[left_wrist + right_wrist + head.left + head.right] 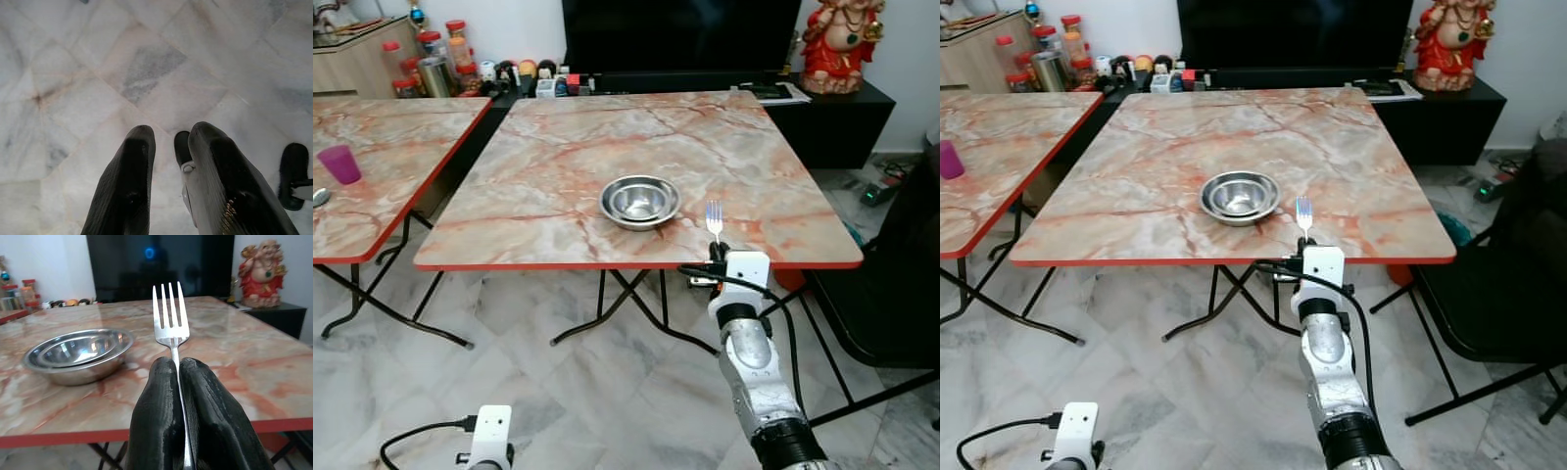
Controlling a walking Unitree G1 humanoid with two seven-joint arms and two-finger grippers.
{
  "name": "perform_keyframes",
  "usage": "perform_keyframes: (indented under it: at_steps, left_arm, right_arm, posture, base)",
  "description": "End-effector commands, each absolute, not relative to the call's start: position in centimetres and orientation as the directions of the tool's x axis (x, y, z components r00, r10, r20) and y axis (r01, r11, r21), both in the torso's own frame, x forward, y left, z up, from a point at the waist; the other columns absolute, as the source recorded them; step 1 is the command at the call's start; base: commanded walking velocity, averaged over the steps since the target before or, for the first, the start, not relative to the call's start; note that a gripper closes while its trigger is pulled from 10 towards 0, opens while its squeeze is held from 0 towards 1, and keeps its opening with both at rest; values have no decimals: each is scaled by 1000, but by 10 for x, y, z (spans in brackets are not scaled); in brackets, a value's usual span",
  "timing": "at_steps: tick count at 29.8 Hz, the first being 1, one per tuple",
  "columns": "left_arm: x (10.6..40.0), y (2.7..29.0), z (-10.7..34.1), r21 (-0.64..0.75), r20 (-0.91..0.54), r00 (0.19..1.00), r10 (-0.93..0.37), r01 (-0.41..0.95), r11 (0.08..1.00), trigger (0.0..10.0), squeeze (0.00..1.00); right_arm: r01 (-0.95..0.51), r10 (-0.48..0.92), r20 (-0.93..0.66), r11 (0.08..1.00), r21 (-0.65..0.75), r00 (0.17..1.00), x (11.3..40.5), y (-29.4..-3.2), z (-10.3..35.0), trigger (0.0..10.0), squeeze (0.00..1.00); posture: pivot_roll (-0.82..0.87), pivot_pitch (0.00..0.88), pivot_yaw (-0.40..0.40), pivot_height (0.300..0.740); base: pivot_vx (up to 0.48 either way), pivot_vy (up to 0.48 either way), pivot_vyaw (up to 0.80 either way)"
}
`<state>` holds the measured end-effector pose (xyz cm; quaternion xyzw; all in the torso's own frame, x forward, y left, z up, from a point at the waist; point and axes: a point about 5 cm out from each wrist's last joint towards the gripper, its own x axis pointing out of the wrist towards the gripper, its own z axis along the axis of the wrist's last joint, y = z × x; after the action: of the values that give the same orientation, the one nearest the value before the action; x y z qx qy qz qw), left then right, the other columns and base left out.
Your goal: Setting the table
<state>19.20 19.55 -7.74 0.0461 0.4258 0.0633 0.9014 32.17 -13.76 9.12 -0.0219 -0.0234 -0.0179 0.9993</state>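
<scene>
A steel bowl (639, 201) sits on the marble-topped table (558, 157), a little in from its near edge. My right gripper (718, 253) is shut on a silver fork (714, 219), whose tines point up and away from me. It hovers at the table's near edge, just right of the bowl. In the right wrist view the fork (169, 316) stands up from between the black fingers (159, 421), with the bowl (78, 355) beside it. My left arm (487, 439) hangs low over the floor, its fingers (129, 186) slightly apart with nothing between them.
A second marble table (382, 166) stands to the left with a purple cup (339, 164) on it. A black chair (891, 284) is at the right. Behind the table are a dark TV cabinet (822, 117), jars (435, 59) and a red figurine (842, 44).
</scene>
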Motion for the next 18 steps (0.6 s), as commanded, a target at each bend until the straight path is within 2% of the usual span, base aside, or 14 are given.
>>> perform_keyframes:
  at_steps: [1, 7, 18]
  left_arm:
    - [192, 203, -76, 143, -757, 631, 171, -95, 985, 10000, 0]
    - [194, 204, -75, 139, -750, 638, 177, -110, 984, 10000, 0]
    - [193, 204, -75, 141, -751, 635, 179, -111, 984, 10000, 0]
  right_arm:
    - [14, -13, 54, 999, -29, 998, 325, -129, 96, 10000, 0]
    - [4, -3, 50, 1000, -27, 999, 325, -127, 96, 10000, 0]
    - [1, -1, 32, 1000, -16, 1000, 326, -127, 94, 10000, 0]
  posture:
    - [-42, 0, 33, 740]
    - [-41, 0, 31, 740]
    - [-41, 0, 29, 740]
  base:
    - [0, 0, 0]
    - [0, 0, 0]
    - [450, 0, 0]
